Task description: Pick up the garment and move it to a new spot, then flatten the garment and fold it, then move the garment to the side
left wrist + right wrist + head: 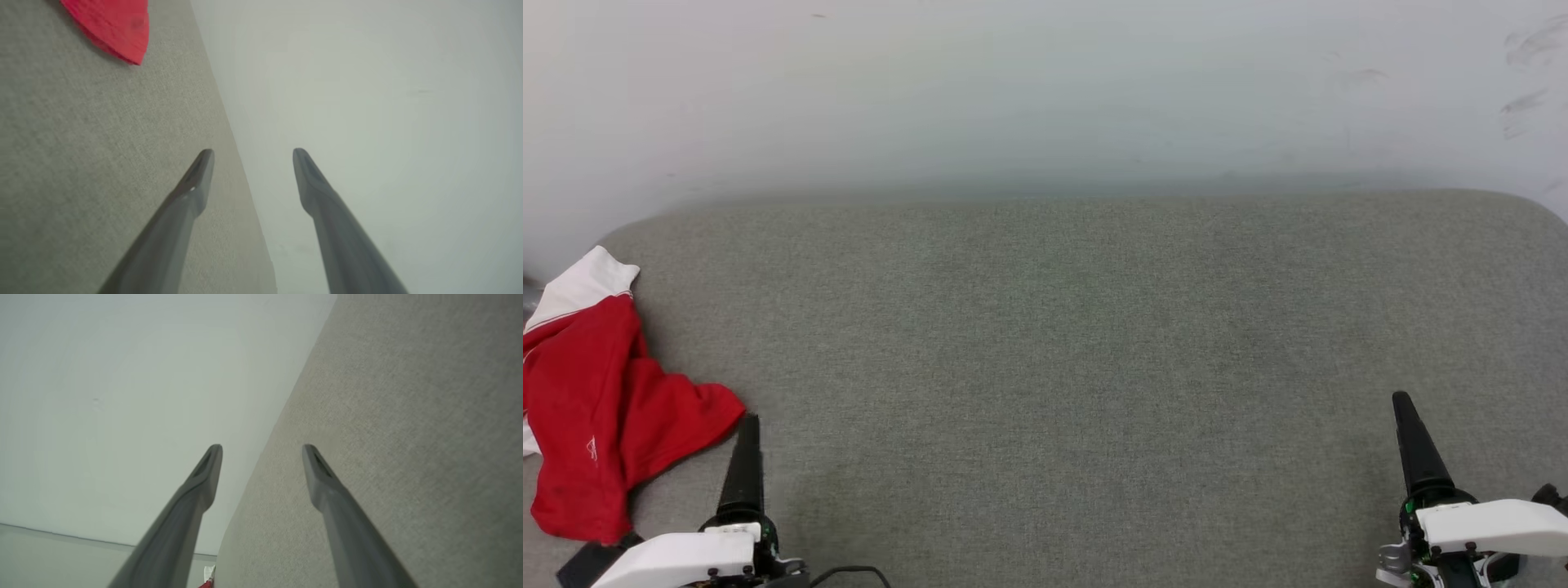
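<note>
The grey fabric-covered surface (pixel 1078 367) takes up most of the head view, bare across its middle and right, with a pale wall (pixel 1045 90) behind it. The garment (pixel 596 408) lies in a crumpled heap at the left edge of the frame. A white sleeve sits at its upper end and red cloth trails toward the lower left, so its long axis runs roughly up and down the picture. A small white logo shows on the red cloth.

My left tool (pixel 253 153) stands at the lower left of the head view, its tip just beside the heap's right-hand red flap. I cannot tell whether they touch. In the left wrist view its fingers are spread wide with nothing between them, and the red cloth sits apart in the upper left corner. My right tool (pixel 262 448) is at the lower right, well apart from the garment, and is likewise wide open and empty.

I judge the pick-up not yet done. The garment lies left of and slightly beyond my left tool, so that arm is the nearer.
</note>
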### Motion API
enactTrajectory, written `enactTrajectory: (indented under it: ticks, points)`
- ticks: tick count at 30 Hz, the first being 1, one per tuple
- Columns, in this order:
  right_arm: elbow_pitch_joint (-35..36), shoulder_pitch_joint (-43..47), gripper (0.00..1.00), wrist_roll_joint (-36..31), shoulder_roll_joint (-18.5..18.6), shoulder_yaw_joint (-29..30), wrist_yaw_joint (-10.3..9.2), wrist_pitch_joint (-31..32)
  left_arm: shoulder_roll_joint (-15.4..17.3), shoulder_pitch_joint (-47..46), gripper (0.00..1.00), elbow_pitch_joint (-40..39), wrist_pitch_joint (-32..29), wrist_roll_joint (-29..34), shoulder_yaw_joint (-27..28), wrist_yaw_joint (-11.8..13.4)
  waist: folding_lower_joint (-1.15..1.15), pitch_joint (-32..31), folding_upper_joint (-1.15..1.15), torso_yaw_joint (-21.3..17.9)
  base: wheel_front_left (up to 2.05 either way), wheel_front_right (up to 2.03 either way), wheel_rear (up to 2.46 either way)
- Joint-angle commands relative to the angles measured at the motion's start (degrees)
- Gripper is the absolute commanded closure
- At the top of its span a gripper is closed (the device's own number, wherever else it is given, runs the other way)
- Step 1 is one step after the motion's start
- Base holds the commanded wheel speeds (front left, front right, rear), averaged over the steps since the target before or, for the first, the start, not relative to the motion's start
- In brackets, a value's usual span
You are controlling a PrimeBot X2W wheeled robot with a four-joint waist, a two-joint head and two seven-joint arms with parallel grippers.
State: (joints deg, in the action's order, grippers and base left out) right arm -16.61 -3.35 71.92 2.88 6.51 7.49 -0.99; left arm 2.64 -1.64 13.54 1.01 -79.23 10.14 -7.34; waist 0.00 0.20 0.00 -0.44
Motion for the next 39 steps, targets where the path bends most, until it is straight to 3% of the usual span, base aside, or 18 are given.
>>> enactTrajectory:
  ticks: [1,8,20,31,39]
  points:
    - [1.15,-1.29,0.0,-1.69,0.02,0.14,0.01,-0.38,0.15,-0.63,0.0,-1.19,0.44,1.2,0.45,-0.1,0.0,0.01,0.0,-0.02,0.0,0.0,0.0]
    - [3.75,-1.45,0.0,-12.67,0.02,1.18,0.01,-1.89,0.18,-0.05,0.0,-3.49,1.93,7.51,0.8,-0.11,0.0,0.08,0.0,-0.24,0.0,0.0,0.0]
    - [9.1,-1.56,0.0,-31.32,0.02,0.79,0.01,-4.21,0.21,1.39,0.0,-10.2,4.26,21.44,-3.32,-0.13,0.0,0.49,0.0,-0.44,0.0,0.0,0.0]
    - [12.18,-0.91,0.0,-45.05,0.02,-0.13,0.01,-6.13,0.22,2.28,0.0,-14.82,6.14,35.06,-6.97,-0.01,0.0,0.85,0.0,-0.68,0.0,0.0,0.0]
    - [13.04,-0.83,0.0,-52.75,0.02,-0.91,0.0,-7.41,0.23,2.5,0.0,-16.71,7.44,45.46,-10.12,1.9,0.0,1.15,0.0,-0.99,0.0,0.0,0.0]
